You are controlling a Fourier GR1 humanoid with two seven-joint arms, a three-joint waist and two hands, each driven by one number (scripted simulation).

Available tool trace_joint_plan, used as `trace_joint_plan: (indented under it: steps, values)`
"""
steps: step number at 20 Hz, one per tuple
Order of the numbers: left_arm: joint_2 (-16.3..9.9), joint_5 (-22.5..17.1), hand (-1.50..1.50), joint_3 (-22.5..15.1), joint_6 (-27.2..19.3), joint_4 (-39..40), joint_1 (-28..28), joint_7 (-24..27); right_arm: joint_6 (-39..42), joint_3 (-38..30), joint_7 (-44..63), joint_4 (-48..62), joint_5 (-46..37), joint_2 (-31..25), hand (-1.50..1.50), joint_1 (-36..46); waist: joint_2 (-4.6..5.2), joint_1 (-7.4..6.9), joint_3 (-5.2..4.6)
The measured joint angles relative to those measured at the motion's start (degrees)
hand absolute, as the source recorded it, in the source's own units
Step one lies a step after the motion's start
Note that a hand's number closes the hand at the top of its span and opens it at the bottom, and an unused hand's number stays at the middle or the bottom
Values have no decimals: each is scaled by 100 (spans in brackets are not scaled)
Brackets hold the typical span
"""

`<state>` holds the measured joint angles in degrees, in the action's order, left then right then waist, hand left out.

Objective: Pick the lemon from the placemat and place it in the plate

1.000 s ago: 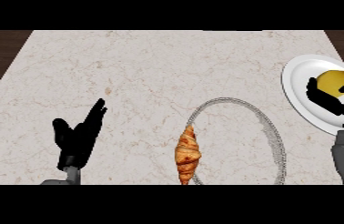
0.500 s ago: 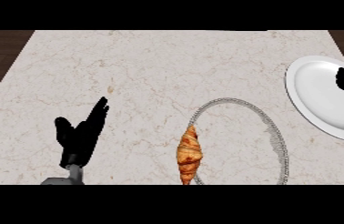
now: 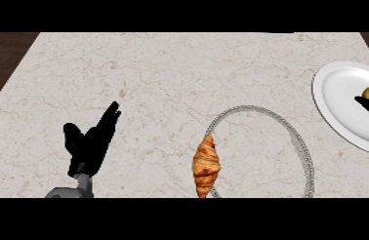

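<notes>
While my right hand (image 3: pixel 361 102) (fingers unreadable at the frame's edge) hovers with the lemon (image 3: pixel 365 92) over the plate (image 3: pixel 335 95), I fear an off-centre release rolling it off; my left hand (image 3: pixel 90 144) rests open.

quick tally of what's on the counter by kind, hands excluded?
Plate: 1
Placemat: 1
Croissant: 1
Lemon: 1, only a sliver shows at the right edge, over the plate
Total: 4
</notes>
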<state>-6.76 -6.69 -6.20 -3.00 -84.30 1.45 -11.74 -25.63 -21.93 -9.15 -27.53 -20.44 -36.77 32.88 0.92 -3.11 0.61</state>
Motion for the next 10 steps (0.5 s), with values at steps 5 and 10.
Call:
trace_joint_plan:
  steps: [5,10]
  values:
    - [42,45,0,-2,-40,32,-2,24,331,-488,-1025,358,523,40,-150,219,-1,31,7]
    - [36,46,0,36,-71,-12,-30,-54,530,-1161,-1871,575,1184,21,-150,298,-16,80,4]
